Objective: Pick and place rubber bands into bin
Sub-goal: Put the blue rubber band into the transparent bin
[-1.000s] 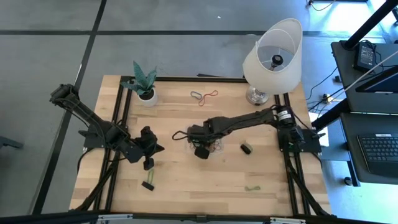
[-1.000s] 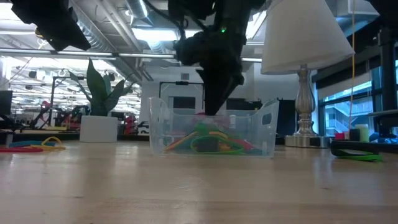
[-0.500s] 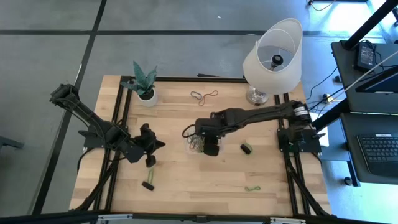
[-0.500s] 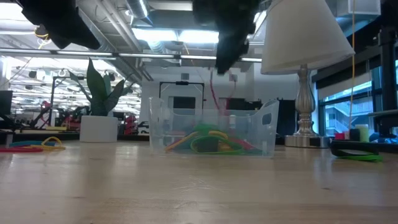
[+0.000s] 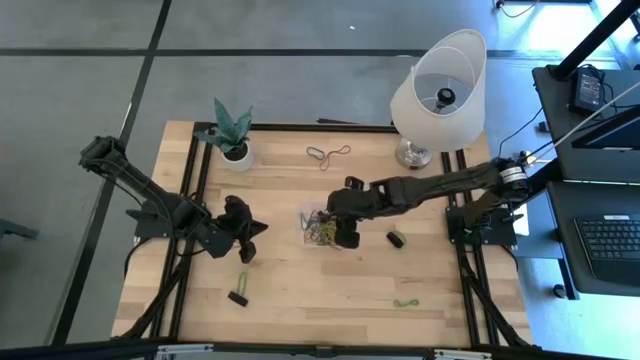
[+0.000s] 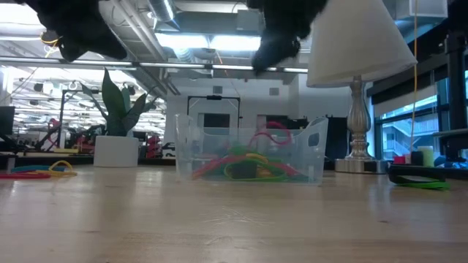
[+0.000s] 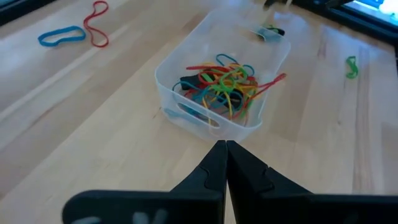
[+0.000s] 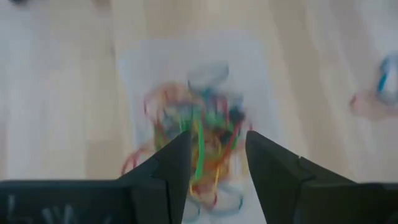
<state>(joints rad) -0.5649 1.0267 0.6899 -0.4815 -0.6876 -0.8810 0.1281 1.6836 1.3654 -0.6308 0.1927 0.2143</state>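
Right gripper (image 5: 343, 232) has lifted clear of the bin (image 7: 186, 112) since a second ago, fingers now spread, holding nothing. Bin sits mid-table — tangled rubber bands (image 7: 225, 84) inside, a red loop hanging over its wall. Left gripper (image 5: 243, 243) hovers just beside, fingers together.

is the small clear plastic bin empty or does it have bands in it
Not empty. The small clear plastic bin holds a tangled pile of red, orange, green and yellow rubber bands, seen through its walls in the low view.
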